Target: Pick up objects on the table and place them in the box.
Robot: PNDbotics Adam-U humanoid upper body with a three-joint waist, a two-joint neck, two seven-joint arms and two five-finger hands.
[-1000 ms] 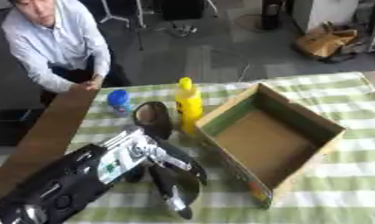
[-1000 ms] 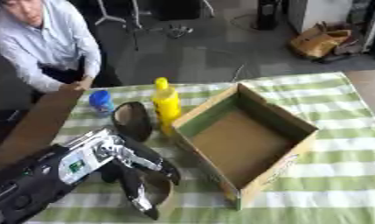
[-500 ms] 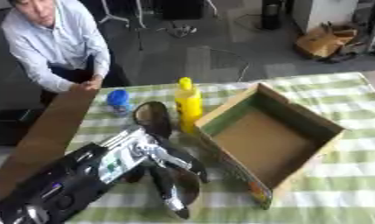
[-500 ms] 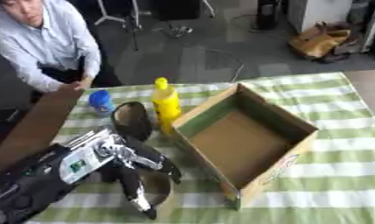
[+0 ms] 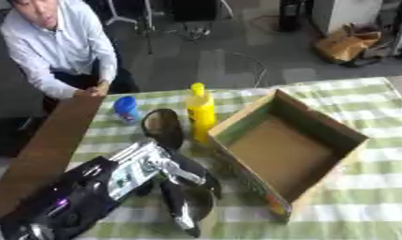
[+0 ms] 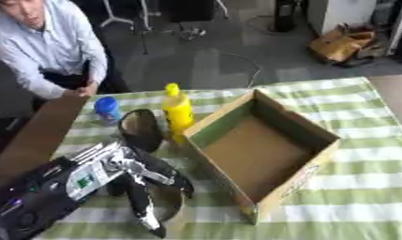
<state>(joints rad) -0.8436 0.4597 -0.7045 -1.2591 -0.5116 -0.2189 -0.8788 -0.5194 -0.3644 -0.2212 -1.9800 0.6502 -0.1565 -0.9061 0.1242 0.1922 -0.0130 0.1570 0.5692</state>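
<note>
Green-checked tablecloth (image 5: 376,140), left hand (image 5: 175,180) fingers (image 5: 181,213) spread apart over a dark round object (image 5: 202,204), beside the box (image 5: 286,150).

green-and-white checked tablecloth (image 5: 376,112), brown paper bag (image 5: 347,44) on grey floor (image 5: 212,61) beyond the table

A matt brown cardboard box (image 5: 290,150) sits on a green-and-white checked cloth (image 5: 376,108), beside a glossy yellow plastic bottle (image 5: 200,110), a blue plastic cup (image 5: 126,108) and a dark shiny bowl (image 5: 162,127), near the left hand (image 5: 181,187) of black plastic and silver metal.
</note>
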